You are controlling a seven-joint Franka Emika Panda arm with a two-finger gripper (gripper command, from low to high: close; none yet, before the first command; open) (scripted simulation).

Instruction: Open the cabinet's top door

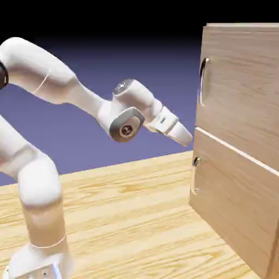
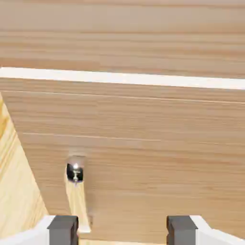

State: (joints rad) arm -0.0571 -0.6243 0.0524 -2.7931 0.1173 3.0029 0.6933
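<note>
The cabinet (image 1: pixel 240 141) is a tall light wood box at the exterior view's right. Its top door (image 1: pixel 240 82) carries a long curved silver handle (image 1: pixel 202 82) near its left edge and looks closed. My gripper (image 1: pixel 186 138) hangs lower than that handle, level with the seam between the two doors and a short way off the cabinet face. In the hand view the top door (image 2: pixel 124 38) lies above the pale seam line. My gripper (image 2: pixel 122 230) is open there, its two grey fingertips (image 2: pixel 62 229) wide apart with nothing between them.
Below the seam, the lower door (image 1: pixel 234 201) has a shorter metal handle (image 1: pixel 196 175); the hand view shows that handle (image 2: pixel 75 173) just ahead and left of my fingers. A light wooden table (image 1: pixel 136 218) runs under the arm to the cabinet's foot.
</note>
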